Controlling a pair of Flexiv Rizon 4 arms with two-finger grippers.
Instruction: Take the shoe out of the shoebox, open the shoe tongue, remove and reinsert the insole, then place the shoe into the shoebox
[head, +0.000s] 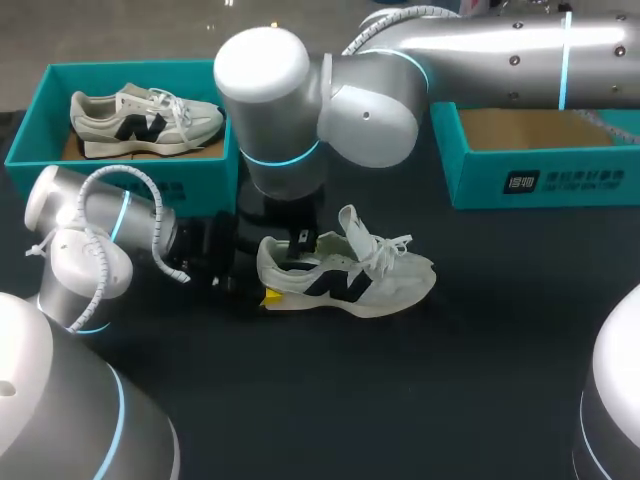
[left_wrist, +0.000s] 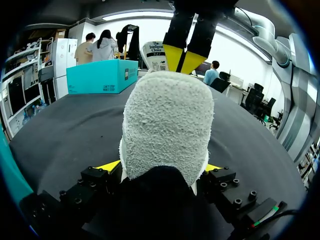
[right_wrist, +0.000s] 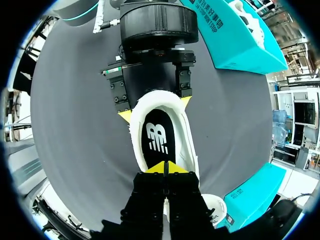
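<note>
Your left claw (left_wrist: 162, 167) clamps the heel of the shoe (head: 350, 275), which stands on the surface (head: 400, 400), and over its opening your right claw (right_wrist: 165, 168) has its tips closed together at the insole (right_wrist: 159, 140), grip unclear, so a thin pinch could slip or tug the shoe loose.

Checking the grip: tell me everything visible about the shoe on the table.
The shoe is an off-white, suede-like sneaker with a dark side logo, white laces and a black insole. It stands upright on the black table, toe toward the robot's right. The left hand clamps its heel from both sides; the right hand, tips closed, sits over the insole.
</note>
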